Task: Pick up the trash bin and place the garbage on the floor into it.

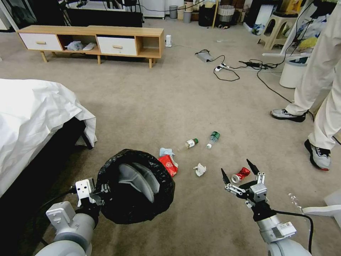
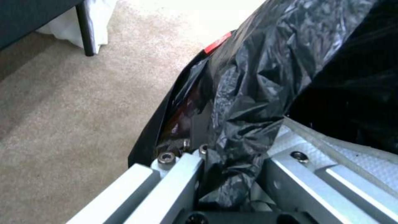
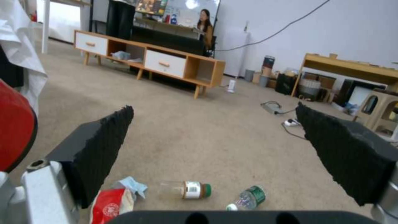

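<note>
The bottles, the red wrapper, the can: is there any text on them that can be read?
None can be read.
Clear bottle: white label with a barcode, print too small.
Green bottle: green label, blurred.
Red wrapper: round white emblem, illegible.
Can: crushed, no legible print.

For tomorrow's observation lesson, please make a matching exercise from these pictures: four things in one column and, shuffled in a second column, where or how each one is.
Things
1. trash bin
2. crushed red can
3. red wrapper
4. right gripper

States
A. open, above the floor
B. held by the left gripper
C. on the carpet just beyond the open fingers
D. lying on the carpet just to the right of the bin

Pairs: 1-B, 2-C, 3-D, 4-A
</note>
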